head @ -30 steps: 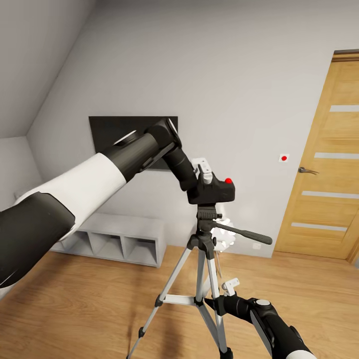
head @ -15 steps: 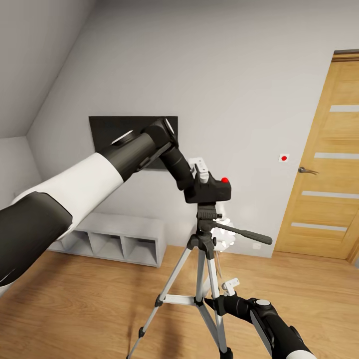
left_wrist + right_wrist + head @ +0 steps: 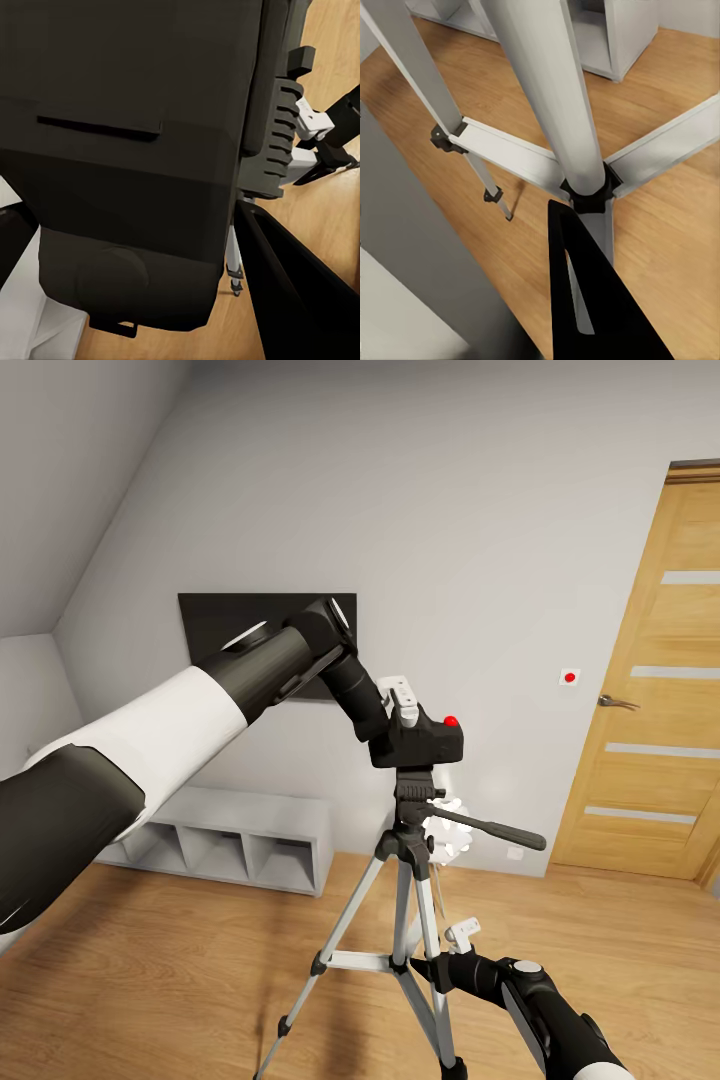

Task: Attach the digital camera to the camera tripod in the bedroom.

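1. Digital camera (image 3: 428, 740) sits on the camera tripod (image 3: 410, 920) head, pinched by the left hand (image 3: 400, 712).
2. Right hand (image 3: 452, 958) near tripod braces; grip unclear.
3. Behind: wall TV (image 3: 240, 622), low shelf (image 3: 235, 842), wooden door (image 3: 650, 700).

Left arm reaches forward and up, its tool (image 3: 405, 720) clamped; right tool (image 3: 445, 960) low, grip unclear.

The walls (image 3: 480, 510) are plain light grey, and the ceiling (image 3: 70, 480) slopes down on the left. A black flat screen (image 3: 230, 622) hangs on the far wall. Below it a low white shelf unit (image 3: 235, 840) stands on the light wood floor (image 3: 150, 980). A wooden door (image 3: 655, 700) with pale stripes and a metal handle is at the right.
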Controlling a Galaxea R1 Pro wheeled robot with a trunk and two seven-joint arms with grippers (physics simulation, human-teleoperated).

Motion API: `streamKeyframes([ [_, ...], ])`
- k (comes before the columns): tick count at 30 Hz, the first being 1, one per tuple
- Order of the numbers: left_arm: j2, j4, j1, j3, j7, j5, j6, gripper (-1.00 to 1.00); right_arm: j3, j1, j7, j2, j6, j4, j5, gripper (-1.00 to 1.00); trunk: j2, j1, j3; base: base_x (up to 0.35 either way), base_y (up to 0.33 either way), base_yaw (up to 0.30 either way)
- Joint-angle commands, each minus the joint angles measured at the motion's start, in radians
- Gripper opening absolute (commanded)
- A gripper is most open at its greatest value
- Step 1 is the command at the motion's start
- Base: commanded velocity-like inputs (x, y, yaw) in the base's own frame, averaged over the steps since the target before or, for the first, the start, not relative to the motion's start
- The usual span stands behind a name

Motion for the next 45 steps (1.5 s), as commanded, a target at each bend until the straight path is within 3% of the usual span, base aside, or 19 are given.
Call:
streamKeyframes([
  [1,0.0,0.0,-0.001,0.001,-0.01,-0.009,0.008,-1.0,0.001,0.001,-0.019,0.0,-0.006,0.022,0.063,-1.0,0.0,0.001,-0.001,0.0,0.0,0.0],
  [9,0.0,0.0,-0.001,0.001,-0.01,-0.009,0.008,-1.0,0.001,0.001,-0.018,0.0,-0.006,0.021,0.063,-1.0,0.0,0.001,-0.001,0.0,0.0,0.0],
  [10,0.0,0.001,-0.001,0.001,-0.01,-0.009,0.008,1.0,0.001,0.001,-0.018,0.0,-0.006,0.022,0.063,-1.0,0.0,0.001,-0.001,0.0,0.0,0.0],
  [45,0.008,0.002,-0.001,0.011,-0.011,-0.007,0.011,1.0,0.001,0.001,-0.018,0.0,-0.006,0.021,0.063,-1.0,0.0,0.001,-0.001,0.0,0.0,0.0],
])
